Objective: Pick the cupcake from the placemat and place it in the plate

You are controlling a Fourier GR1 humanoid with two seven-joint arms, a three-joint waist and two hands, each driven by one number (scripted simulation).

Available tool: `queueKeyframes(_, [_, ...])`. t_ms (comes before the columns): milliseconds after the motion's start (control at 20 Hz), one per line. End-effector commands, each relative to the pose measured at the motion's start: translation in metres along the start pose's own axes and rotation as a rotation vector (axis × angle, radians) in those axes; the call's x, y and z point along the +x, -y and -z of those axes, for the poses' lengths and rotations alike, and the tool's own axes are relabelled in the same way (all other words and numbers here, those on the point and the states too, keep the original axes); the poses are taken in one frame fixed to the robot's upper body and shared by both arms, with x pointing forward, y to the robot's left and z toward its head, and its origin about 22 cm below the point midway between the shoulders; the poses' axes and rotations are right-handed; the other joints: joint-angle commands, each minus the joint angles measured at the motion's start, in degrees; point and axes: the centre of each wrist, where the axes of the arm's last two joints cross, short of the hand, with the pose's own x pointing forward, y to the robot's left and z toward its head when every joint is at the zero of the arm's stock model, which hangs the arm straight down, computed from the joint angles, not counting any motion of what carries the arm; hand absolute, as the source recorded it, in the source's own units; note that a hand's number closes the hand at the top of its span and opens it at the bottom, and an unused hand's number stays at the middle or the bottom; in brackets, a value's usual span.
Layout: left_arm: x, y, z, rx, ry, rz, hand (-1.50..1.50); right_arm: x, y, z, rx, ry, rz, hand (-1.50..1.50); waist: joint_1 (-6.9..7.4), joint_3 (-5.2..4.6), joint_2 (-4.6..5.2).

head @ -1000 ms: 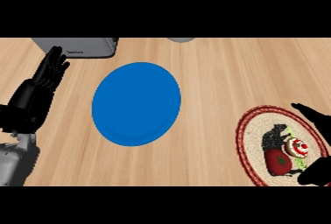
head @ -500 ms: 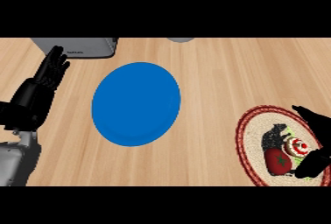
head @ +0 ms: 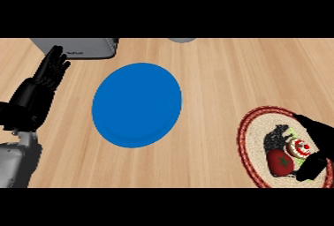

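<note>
Fingers of the right hand (head: 317, 145) curl around the cupcake (head: 299, 147) on the placemat (head: 251, 132); lift straight, then cross to the plate (head: 136, 105).

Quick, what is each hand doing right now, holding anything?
Left hand: open, fingers straight, resting at the left edge, holding nothing.
Right hand: over the placemat, curved around the cupcake; whether it grips cannot be told.

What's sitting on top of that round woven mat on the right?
On the placemat lie a red tomato-like piece and a cupcake with white and red topping. The right hand reaches over the mat's right side and covers that part, so anything lying beneath it cannot be seen.
</note>
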Motion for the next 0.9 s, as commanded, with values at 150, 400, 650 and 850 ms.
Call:
queueKeyframes(150, [-0.013,0.004,-0.01,0.017,-0.001,0.014,0.0,-0.024,-0.016,0.021,0.063,-0.036,-0.007,-1.5,0.06,0.0,0.0])
queueKeyframes(400, [-0.012,-0.001,0.001,-0.003,-0.003,0.007,0.0,-0.012,-0.035,0.031,0.051,-0.075,-0.052,-1.5,-0.01,-0.01,0.01])
queueKeyframes(650, [-0.001,-0.003,0.007,0.02,-0.007,0.029,0.0,-0.014,-0.011,0.038,-0.165,0.063,-0.011,1.5,-0.12,0.03,0.06])
queueKeyframes(850, [-0.004,0.01,-0.01,-0.004,0.01,0.004,0.0,-0.003,-0.028,0.035,-0.282,0.078,-0.042,1.5,0.08,0.0,-0.07])
